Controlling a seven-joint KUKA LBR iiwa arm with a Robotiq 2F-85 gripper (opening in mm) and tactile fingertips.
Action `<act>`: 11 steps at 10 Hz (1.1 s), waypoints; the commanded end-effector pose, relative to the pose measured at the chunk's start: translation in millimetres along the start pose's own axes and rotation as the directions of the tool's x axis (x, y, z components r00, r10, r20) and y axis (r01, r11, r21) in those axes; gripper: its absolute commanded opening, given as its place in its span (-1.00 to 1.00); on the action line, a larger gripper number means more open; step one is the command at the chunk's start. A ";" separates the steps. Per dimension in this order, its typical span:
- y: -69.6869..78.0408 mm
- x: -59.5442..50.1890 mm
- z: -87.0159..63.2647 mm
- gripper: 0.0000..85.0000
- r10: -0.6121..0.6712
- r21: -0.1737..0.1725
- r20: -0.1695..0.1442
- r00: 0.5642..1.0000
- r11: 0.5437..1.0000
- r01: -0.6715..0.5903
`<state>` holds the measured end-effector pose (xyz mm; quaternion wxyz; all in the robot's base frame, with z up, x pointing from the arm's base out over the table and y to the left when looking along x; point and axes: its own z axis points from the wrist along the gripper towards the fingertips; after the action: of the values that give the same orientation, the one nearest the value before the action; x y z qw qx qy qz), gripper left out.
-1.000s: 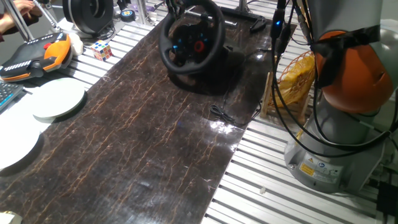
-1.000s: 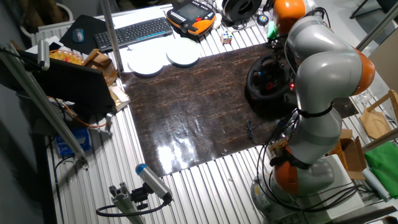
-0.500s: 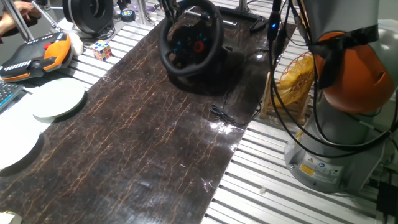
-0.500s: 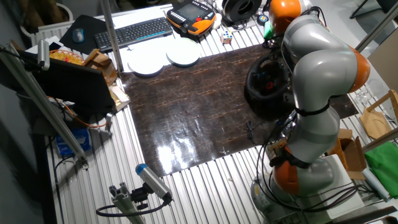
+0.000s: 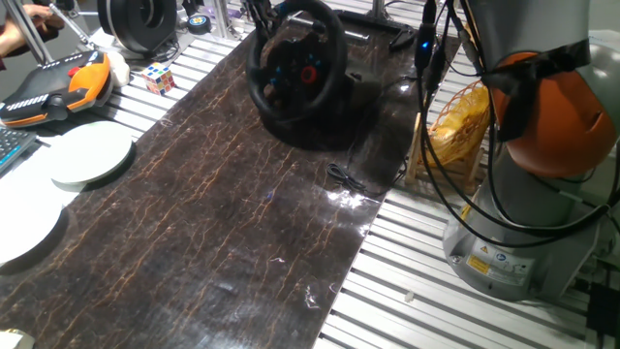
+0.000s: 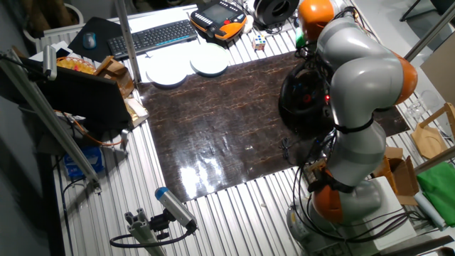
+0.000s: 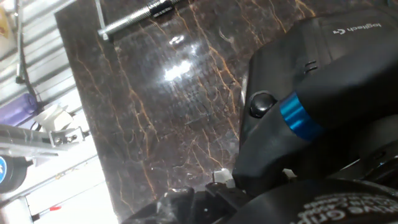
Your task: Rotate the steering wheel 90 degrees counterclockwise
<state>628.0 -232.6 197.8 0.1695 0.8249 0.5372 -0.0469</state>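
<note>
— At the far end of the dark mat (image 5: pixel 223 223), near its right corner: the steering wheel (image 5: pixel 298 70), upright on its base, face tilted toward the camera.
— And the gripper (image 5: pixel 259 13)?
— Right at the top-left of the rim, touching or all but touching. Hard to separate dark fingers from dark rim there.
— Spread or pinching?
— Pinching, most likely on the rim.
— From the other side of the table?
— Shows the wheel (image 6: pixel 304 91) tucked under the grey arm (image 6: pixel 359 64), with the hand hidden behind it. Good for the arm's reach over the wheel, useless for the contact.
— Hand camera, then.
— Looks past the rim (image 7: pixel 329 106) from behind: a blue stripe (image 7: pixel 297 118) across it, the base (image 7: pixel 339 43) with the maker's name beyond, mat below. Seen only there: that stripe, probably the rim's top-centre mark, so a handy gauge of the turn.
— So, for the coming move?
— Wheel just below and ahead of the hand. Likely a sweep of the rim's top toward the mat's left edge, as seen from the front, around the hub axis. Some risk of sliding off if not closed on the rim.
</note>
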 end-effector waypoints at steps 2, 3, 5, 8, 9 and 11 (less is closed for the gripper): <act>-2.1 3.5 4.7 -0.98 -0.007 0.006 -0.007 1.000 1.000 0.007; -3.3 5.4 7.1 -0.98 -0.004 0.003 -0.003 1.000 1.000 0.004; -4.4 7.8 9.9 -0.98 -0.003 -0.003 0.004 1.000 1.000 0.003; -4.5 8.3 10.8 -0.98 -0.006 0.001 0.000 1.000 1.000 0.006; -4.1 8.0 9.6 -0.98 -0.007 0.003 -0.001 1.000 1.000 0.007; -3.8 9.4 8.8 -0.98 -0.008 0.005 0.006 1.000 1.000 0.008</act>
<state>629.2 -225.6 185.4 0.1684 0.8230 0.5400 -0.0520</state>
